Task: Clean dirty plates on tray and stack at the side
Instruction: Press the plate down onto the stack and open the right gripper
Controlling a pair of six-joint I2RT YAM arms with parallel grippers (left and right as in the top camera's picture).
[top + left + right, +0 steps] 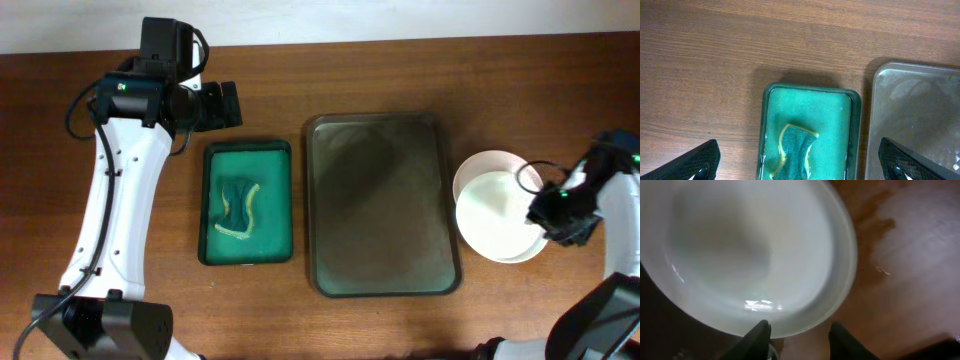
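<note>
Two white plates are stacked on the wooden table at the right: the top plate [495, 215] lies offset toward the front on the lower one [490, 165]. The large grey tray [380, 118] in the middle holds no plates; its left part shows in the left wrist view [920, 115]. My right gripper [545, 213] is open at the top plate's right edge; in the right wrist view the plate [750, 250] fills the frame just ahead of the fingers [800, 332]. My left gripper [228, 103] is open and empty, high above the table's back left [800, 165].
A small green tray [248, 146] left of the grey tray holds a green and yellow sponge [237, 205]. Both show in the left wrist view, the tray [810, 107] and the sponge [797, 150]. A wet patch darkens the wood [875, 220] beside the plates.
</note>
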